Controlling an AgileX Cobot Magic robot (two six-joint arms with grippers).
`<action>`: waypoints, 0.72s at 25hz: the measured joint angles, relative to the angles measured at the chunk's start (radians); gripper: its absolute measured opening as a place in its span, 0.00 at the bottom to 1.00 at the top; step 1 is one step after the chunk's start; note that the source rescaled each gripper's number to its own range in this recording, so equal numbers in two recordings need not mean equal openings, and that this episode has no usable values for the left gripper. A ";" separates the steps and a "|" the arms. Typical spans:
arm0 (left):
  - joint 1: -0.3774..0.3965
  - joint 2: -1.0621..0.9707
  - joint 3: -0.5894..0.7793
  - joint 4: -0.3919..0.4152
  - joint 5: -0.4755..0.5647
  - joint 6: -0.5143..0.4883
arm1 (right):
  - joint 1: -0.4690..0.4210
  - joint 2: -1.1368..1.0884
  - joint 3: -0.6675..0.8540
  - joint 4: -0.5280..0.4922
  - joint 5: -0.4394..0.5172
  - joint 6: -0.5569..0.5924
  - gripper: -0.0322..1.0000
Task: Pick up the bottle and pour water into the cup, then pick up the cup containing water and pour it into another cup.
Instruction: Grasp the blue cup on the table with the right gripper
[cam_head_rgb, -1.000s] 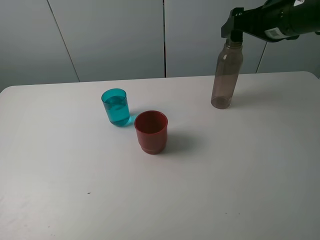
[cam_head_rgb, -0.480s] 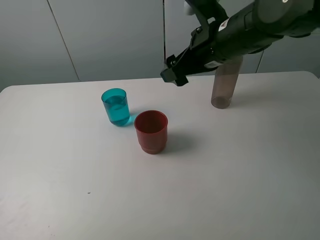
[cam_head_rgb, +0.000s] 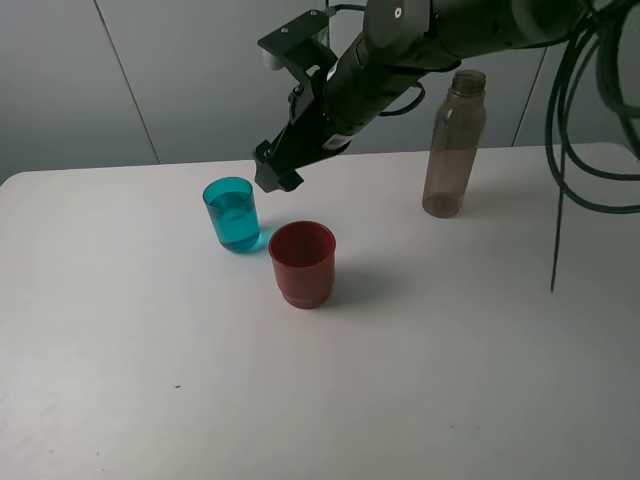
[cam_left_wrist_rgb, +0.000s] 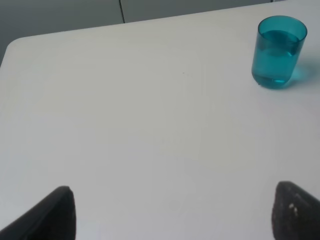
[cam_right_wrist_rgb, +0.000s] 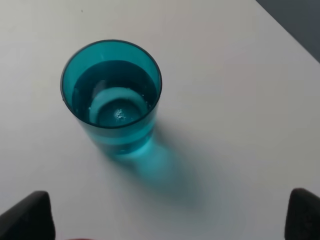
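Note:
The teal cup (cam_head_rgb: 231, 214) stands upright at centre left of the white table and holds water. It also shows in the left wrist view (cam_left_wrist_rgb: 278, 51) and the right wrist view (cam_right_wrist_rgb: 112, 95). The dark red cup (cam_head_rgb: 302, 263) stands just to its front right, apart from it. The smoky bottle (cam_head_rgb: 455, 145) stands upright and uncapped at the back right, free. My right gripper (cam_head_rgb: 277, 172) reaches across the middle and hovers just behind and above the teal cup, open and empty (cam_right_wrist_rgb: 165, 220). My left gripper (cam_left_wrist_rgb: 175, 220) is open and empty, far from the teal cup.
The white table (cam_head_rgb: 450, 350) has a rounded far left corner (cam_left_wrist_rgb: 15, 42). Grey wall panels (cam_head_rgb: 200, 70) stand behind its back edge. Black cables (cam_head_rgb: 560, 130) hang at the right, past the bottle.
My right gripper has left the bottle's neck and swung left across the table to the teal cup. The bottle stays standing. The cups have not moved.

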 joint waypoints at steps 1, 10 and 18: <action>0.000 0.000 0.000 0.000 0.000 0.000 | 0.010 0.014 0.000 0.018 -0.010 0.000 1.00; 0.000 0.000 0.000 0.000 0.000 0.000 | 0.135 0.055 0.068 0.149 -0.301 0.000 1.00; 0.000 0.000 0.000 0.000 0.000 0.000 | 0.154 0.068 0.159 0.164 -0.449 0.074 1.00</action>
